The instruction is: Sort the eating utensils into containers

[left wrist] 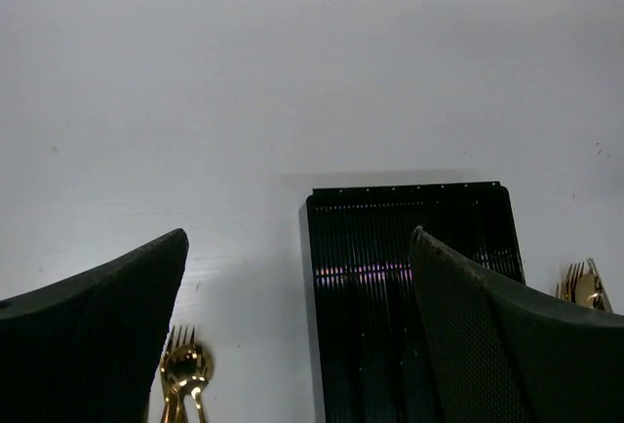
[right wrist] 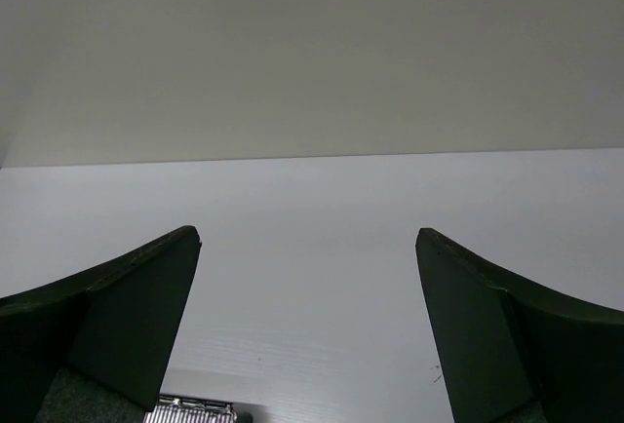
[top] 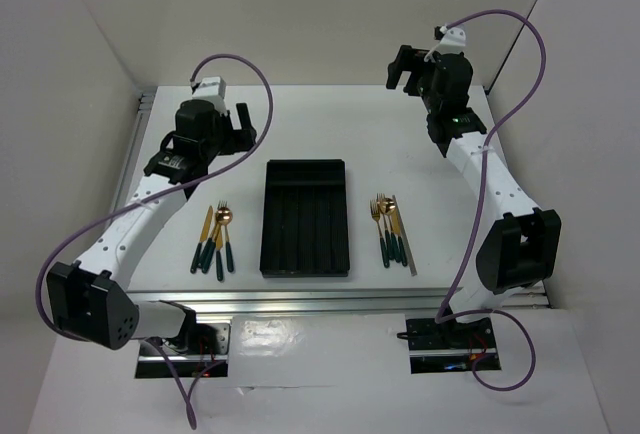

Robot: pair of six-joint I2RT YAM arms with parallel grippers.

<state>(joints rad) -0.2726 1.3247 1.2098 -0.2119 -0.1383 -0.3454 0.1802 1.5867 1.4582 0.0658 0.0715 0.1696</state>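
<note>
**Sorting not yet begun**

Black tray (top: 306, 217) centre frame. Left utensil cluster (top: 214, 239) lies just left of it, right utensil cluster (top: 392, 230) just right, both on the table (top: 420, 159). Left gripper (top: 243, 122) upper left, right gripper (top: 402, 69) upper right; both with fingers wide apart.

White table (top: 300, 124), pale walls (top: 300, 14) around
</note>
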